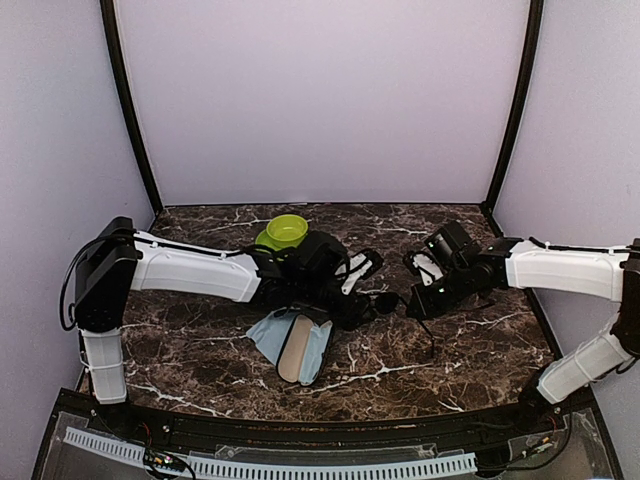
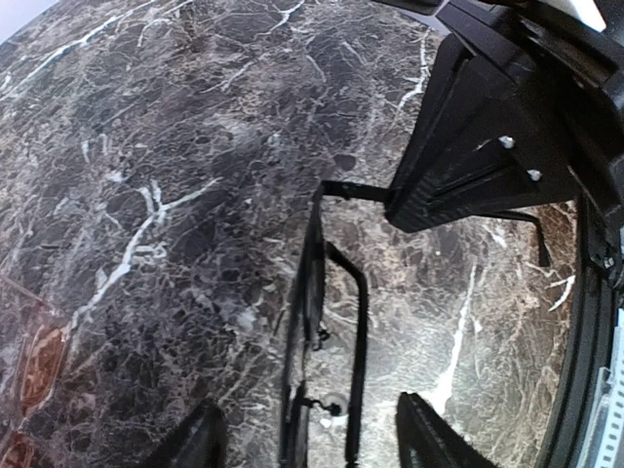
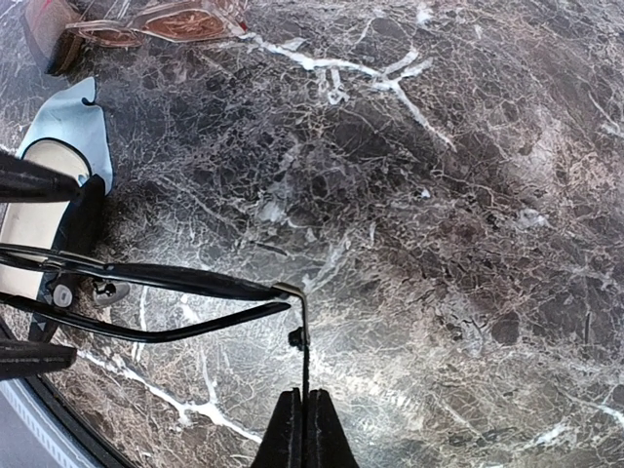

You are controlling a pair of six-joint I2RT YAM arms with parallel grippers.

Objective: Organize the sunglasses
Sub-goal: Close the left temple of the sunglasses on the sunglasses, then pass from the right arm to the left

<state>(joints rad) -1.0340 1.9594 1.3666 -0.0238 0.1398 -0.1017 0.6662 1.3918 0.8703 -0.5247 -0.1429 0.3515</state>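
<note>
Two grippers meet at mid-table. Nearest the bases, a light-blue case (image 1: 262, 335) lies open on the marble table (image 1: 450, 360), beige inside. Just past it, the right gripper (image 3: 304, 421) is pinched tight on one thin temple of the black wire sunglasses (image 3: 175, 278). The left gripper (image 2: 310, 431) straddles their frame with its fingers apart. The reddish-brown sunglasses (image 3: 180, 19) lie near the case. Farthest stands a green bowl (image 1: 287, 231).

- Black sunglasses (image 3: 175, 283) — thin wire frame with nose pads, standing on edge; one temple is swung out, pinched partway along in the right gripper (image 3: 304, 398).
- Brown sunglasses (image 3: 175, 21) — reddish translucent lenses, lying on the table (image 3: 458, 195), well apart from the black pair.
</note>
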